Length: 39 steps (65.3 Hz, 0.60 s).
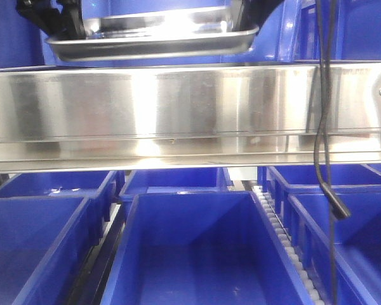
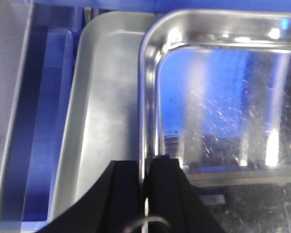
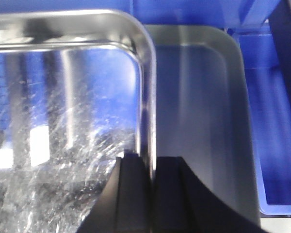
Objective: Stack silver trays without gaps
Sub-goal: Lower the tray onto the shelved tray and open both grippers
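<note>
Right now both arms have the top tray (image 1: 155,39) up in the air, above the steel rail (image 1: 178,108) and the blue bins (image 1: 190,254). Left gripper (image 2: 146,170) is clenched on the tray's left rim, one finger (image 2: 123,194) outside, one inside. Right gripper (image 3: 152,167) is clamped on the right rim the same way. Under it, a second tray (image 3: 203,107) sits lower, showing past the held one at both ends, so the two are apart.
</note>
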Available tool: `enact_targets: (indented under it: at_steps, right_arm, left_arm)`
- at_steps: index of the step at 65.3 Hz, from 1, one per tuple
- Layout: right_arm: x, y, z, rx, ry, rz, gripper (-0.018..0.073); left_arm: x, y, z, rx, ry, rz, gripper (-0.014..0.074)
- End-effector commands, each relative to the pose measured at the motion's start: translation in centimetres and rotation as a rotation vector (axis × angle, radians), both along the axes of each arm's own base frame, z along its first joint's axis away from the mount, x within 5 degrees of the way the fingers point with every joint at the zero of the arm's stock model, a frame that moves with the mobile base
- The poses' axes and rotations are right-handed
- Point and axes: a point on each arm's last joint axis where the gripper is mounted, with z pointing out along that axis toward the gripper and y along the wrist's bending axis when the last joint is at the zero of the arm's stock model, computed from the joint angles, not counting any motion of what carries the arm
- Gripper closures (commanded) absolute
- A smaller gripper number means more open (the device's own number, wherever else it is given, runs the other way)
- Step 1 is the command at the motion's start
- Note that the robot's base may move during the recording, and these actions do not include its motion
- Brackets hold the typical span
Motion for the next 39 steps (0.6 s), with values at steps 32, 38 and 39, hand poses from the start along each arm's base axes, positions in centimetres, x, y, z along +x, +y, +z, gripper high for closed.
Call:
enact_targets:
  at_steps: [32,38,39]
  right_arm:
    - [0.05,-0.10,-0.16,-0.031,0.016,0.002,0.0204]
    - [-0.06,-0.19,-0.04,-0.036,0.025,-0.002,0.0177]
    - [-0.11,-0.22,0.00,-0.037,0.026,-0.003,0.0178]
  left_arm:
    - [-0.25,-0.30,0.55,-0.014,-0.013,-0.020,0.0195]
    - [-0.27,-0.18,0.66,-0.003,-0.017,-0.016,0.0172]
    - [-0.29,-0.16,0.65,-0.003,-0.015,-0.014,0.0174]
